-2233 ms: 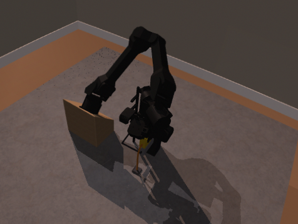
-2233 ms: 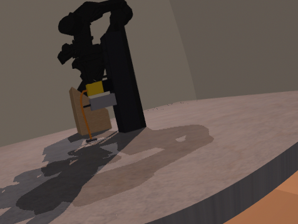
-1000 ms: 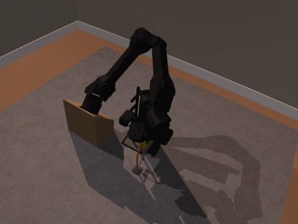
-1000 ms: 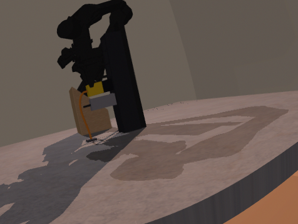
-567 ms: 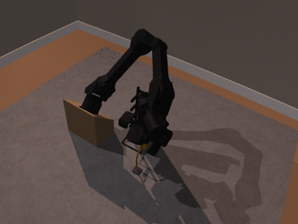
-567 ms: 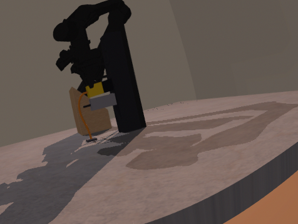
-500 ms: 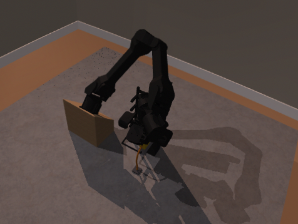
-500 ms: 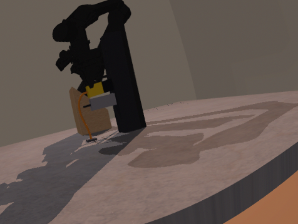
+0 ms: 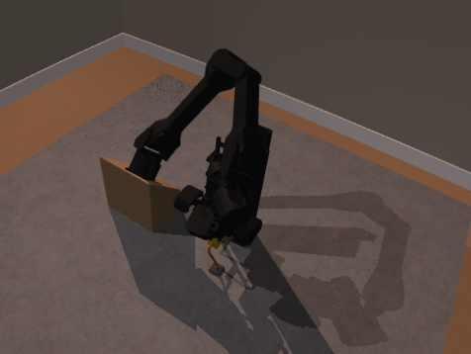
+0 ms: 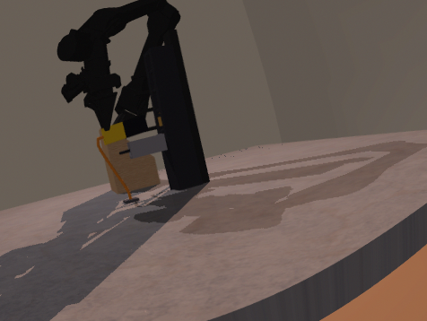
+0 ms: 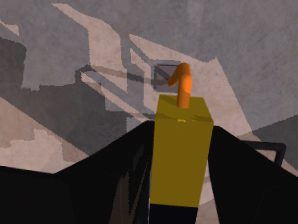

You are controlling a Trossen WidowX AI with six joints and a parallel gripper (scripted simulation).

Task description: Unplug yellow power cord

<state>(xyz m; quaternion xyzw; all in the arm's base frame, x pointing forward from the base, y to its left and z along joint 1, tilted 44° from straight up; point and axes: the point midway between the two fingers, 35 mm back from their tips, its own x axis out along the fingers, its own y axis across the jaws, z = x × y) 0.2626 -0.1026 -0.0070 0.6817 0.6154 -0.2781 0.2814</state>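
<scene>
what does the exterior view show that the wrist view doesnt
Only the exterior view shows the grey power strip and the wooden block behind it. Only the wrist view shows both fingers pressed against the plug's sides. Both show the yellow plug in the gripper and the orange cord.

The top view looks down from high toward the bench's far corner; the exterior sits low beside the near edge; the wrist peers straight down (close). All share the yellow block-shaped plug [image 9: 215,242] [image 10: 112,134] [image 11: 180,152].
</scene>
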